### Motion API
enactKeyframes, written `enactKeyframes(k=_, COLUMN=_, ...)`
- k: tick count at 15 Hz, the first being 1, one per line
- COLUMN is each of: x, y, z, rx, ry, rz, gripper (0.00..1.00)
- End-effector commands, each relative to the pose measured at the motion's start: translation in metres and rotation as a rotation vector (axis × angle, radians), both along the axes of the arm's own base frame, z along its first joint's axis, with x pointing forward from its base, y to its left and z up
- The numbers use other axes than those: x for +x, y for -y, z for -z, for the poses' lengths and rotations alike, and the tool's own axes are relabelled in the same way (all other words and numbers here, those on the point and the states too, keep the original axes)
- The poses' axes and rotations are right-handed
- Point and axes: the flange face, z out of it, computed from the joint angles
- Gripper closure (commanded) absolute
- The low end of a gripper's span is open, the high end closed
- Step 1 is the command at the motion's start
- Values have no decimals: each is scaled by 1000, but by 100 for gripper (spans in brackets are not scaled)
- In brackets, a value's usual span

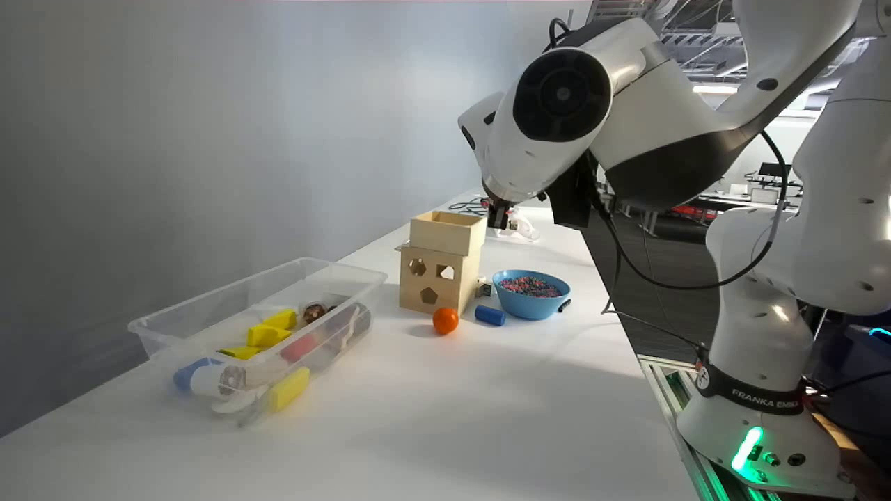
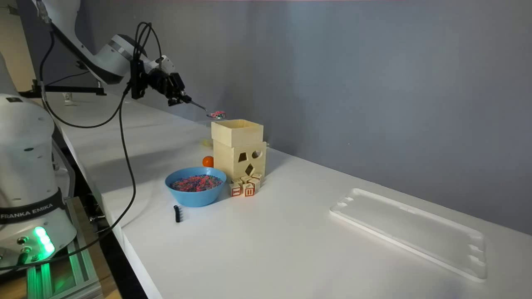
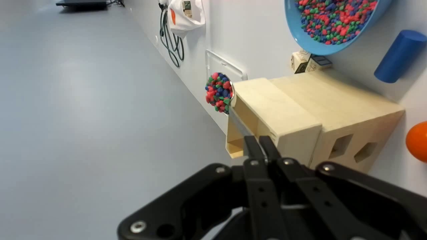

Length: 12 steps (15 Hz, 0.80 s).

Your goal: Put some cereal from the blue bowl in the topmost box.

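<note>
Gripper [image 3: 259, 141]: fingers [image 3: 250, 147] clamped on the handle of a spoon [image 3: 239, 122].
Cereal [image 3: 219, 92]: a heap in the spoon's head, out past the fingers and touching neither; more in the blue bowl [image 2: 195, 198].
Topmost box [image 2: 237, 135]: its open rim just below the spoon's head; whether that is straight over the opening, cannot tell.
Lower box [image 2: 225, 160]: under the topmost box, near the edge of the surface [image 2: 266, 249] along the wall [image 2: 374, 104].
Blue bowl: on the surface, between the boxes and the edge by the robot base [image 1: 783, 431].
</note>
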Motion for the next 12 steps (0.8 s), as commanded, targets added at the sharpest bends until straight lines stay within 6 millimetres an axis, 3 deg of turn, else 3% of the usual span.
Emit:
enactKeyframes(k=1, x=20, y=-3, z=-13, rx=8, ry=9, rz=-38, gripper=99)
enactKeyframes(k=12, x=57, y=5, z=-37, rx=192, ry=68, rz=-63, gripper=99)
